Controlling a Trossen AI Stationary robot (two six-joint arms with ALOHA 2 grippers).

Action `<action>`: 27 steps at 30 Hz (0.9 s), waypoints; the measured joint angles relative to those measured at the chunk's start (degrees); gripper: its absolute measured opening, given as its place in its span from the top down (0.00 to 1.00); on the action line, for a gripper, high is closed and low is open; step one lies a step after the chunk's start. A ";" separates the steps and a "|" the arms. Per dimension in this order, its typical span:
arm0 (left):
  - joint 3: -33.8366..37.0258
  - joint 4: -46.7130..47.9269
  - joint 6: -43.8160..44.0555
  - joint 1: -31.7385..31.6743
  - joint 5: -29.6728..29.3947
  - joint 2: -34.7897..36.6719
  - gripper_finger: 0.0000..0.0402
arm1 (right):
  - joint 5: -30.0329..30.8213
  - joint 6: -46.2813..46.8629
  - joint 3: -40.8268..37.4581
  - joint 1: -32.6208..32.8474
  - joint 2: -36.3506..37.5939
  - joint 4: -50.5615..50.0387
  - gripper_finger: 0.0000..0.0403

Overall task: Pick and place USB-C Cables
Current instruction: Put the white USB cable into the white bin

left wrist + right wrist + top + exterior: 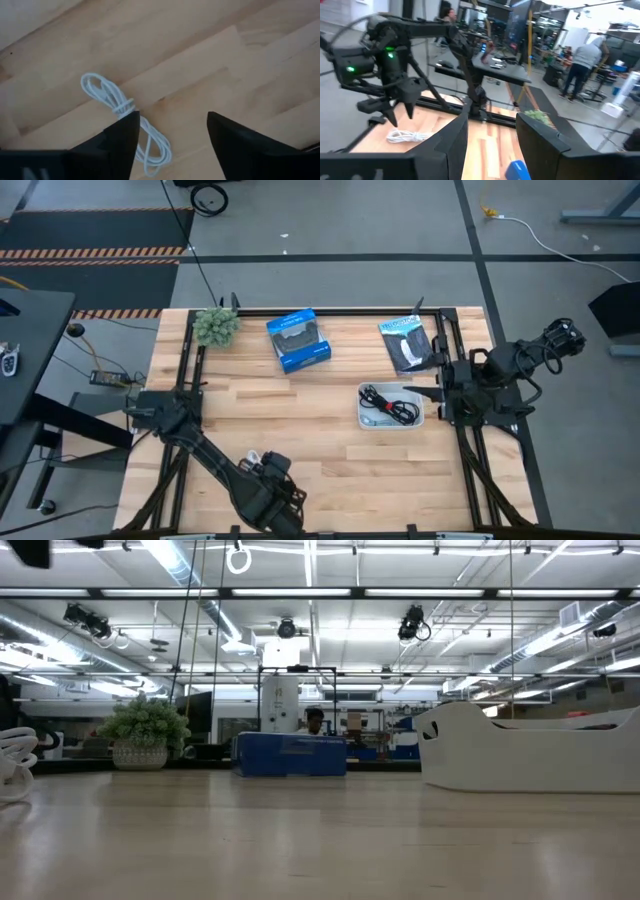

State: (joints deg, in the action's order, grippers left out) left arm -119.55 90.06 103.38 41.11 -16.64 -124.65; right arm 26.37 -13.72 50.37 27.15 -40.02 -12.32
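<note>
Nearest the camera, at the table's front edge left of centre, the left gripper (pixel 172 145) hangs over a white cable (pixel 125 112) with its fingers spread wide; the coiled cable lies flat on the bare wood (pixel 330 470) beneath and between them, one finger in front of part of the coil, not pinched. At the far left corner stands a small potted plant (pixel 216 326), and to its right a blue box (pixel 298 340). Farther right lies a black-and-white packet (pixel 406 343), and in front of it a white tray (pixel 366 417) holds dark cables (pixel 392 404). At the right edge the right gripper (pixel 490 135) waits beside the tray, fingers apart and holding nothing.
</note>
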 joint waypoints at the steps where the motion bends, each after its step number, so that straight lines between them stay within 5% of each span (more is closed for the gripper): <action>1: 0.00 -0.02 0.19 0.31 0.04 -0.60 0.38 | -0.84 0.00 0.00 0.01 -0.05 0.01 0.57; 11: 0.51 -0.19 7.76 3.87 -1.60 -1.84 0.43 | -7.23 3.54 0.00 0.37 -0.25 -1.80 0.57; 27: 15.27 -0.59 18.42 8.72 0.21 6.76 0.57 | -8.15 7.78 0.00 4.75 -0.25 -4.47 0.57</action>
State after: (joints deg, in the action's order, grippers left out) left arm -104.28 89.47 121.79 49.83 -16.44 -117.89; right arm 18.22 -5.93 50.37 31.90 -40.27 -16.79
